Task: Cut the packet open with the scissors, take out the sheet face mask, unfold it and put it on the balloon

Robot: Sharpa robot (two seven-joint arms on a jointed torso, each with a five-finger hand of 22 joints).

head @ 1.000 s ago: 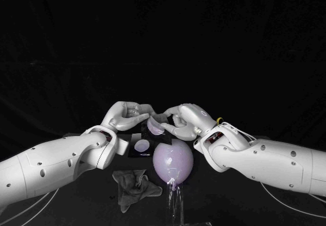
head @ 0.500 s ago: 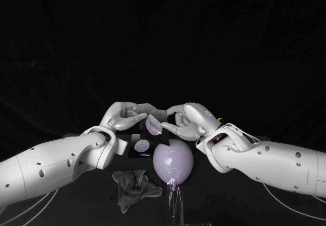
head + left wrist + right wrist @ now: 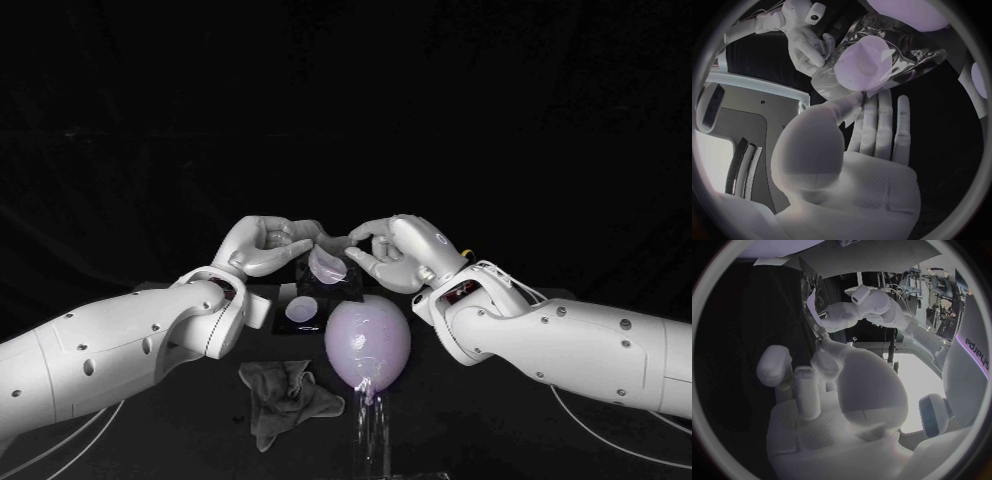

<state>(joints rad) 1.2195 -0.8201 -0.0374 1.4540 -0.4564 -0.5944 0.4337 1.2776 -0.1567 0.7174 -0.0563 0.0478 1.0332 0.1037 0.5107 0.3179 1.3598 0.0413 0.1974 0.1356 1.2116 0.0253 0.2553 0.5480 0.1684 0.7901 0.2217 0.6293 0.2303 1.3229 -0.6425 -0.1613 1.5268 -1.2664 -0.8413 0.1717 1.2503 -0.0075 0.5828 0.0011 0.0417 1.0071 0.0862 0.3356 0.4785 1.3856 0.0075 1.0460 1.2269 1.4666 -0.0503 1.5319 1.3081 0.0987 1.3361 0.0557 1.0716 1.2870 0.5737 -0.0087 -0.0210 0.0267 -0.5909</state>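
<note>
Both hands meet just behind and above the pale purple balloon [image 3: 368, 338]. Between them hangs the folded sheet face mask [image 3: 327, 264], a white piece inside crinkled clear film [image 3: 873, 55]. My left hand [image 3: 267, 245] pinches one edge of it between thumb and fingers [image 3: 856, 102]. My right hand [image 3: 392, 252] holds the opposite edge, and the sheet [image 3: 811, 300] runs edge-on up from its fingertips [image 3: 824, 346]. The dark packet [image 3: 300, 308] with a white round mark lies on the table left of the balloon.
A crumpled grey cloth [image 3: 289, 398] lies at the front left of the balloon. The balloon stands on a clear stand [image 3: 372, 430] near the table's front edge. Both forearms flank the balloon closely.
The right hand has edged slightly up and toward the left hand, and the mask between them has turned a little. The balloon, packet and cloth have not moved.
</note>
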